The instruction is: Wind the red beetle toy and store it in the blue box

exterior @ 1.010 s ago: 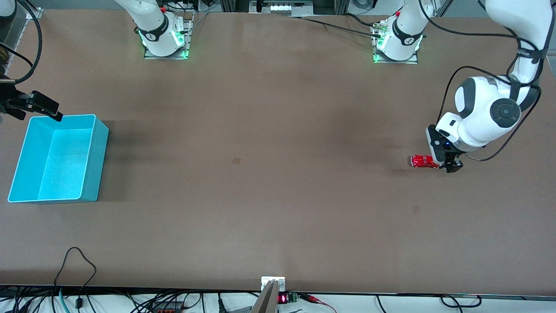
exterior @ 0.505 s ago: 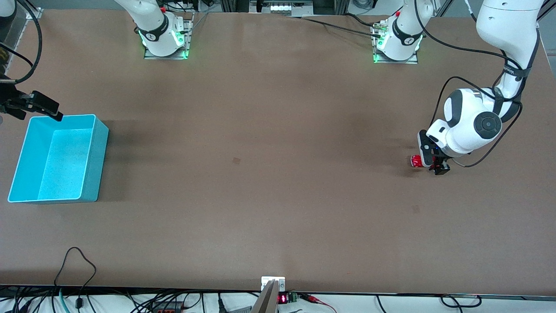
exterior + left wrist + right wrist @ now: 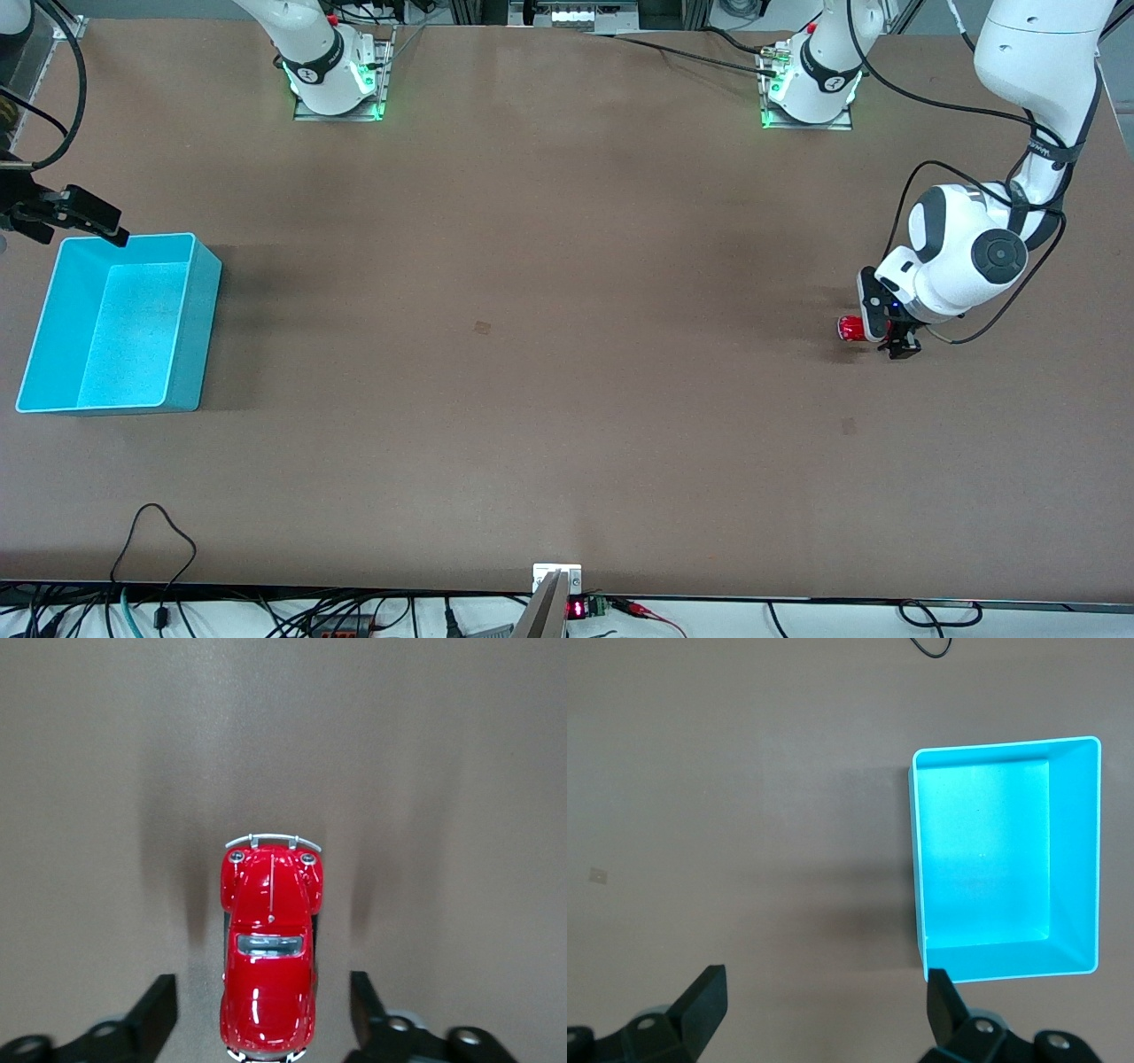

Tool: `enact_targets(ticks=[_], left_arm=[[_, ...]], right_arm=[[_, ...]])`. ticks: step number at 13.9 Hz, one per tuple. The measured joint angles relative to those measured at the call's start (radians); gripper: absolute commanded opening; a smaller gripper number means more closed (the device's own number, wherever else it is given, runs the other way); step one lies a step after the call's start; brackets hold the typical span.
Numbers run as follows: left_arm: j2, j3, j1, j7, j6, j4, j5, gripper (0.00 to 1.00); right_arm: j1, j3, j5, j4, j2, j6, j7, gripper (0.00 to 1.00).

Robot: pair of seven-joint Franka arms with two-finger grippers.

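left wrist view: left hand (image 3: 257, 1014) spread astride red beetle toy (image 3: 267, 952); right hand (image 3: 824, 1010) spread.

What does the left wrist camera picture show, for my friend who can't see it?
A shiny red beetle toy sits on the brown table, between the two black fingers of the left gripper, which do not touch it.
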State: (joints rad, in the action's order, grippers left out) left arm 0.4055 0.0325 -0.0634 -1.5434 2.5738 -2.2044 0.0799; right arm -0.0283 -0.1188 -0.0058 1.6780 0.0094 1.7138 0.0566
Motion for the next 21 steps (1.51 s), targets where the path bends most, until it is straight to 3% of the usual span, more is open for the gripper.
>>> enact_targets(ticks=[5,14,21], left_arm=[[-0.001,-0.006,0.001,-0.007,0.0,0.001,0.0,0.2],[0.0,-0.005,-0.007,-0.011,0.0,0.003,0.0,0.2],[0.034,0.003,-0.147,-0.134,-0.007,0.057,0.0,0.2]], right_arm=[[0.0,0.0,0.0,0.0,0.0,0.0,0.0,1.0],[0.0,0.0,0.0,0.0,0.001,0.0,0.0,1.0],[0.0,0.0,0.0,0.0,0.001,0.0,0.0,1.0]])
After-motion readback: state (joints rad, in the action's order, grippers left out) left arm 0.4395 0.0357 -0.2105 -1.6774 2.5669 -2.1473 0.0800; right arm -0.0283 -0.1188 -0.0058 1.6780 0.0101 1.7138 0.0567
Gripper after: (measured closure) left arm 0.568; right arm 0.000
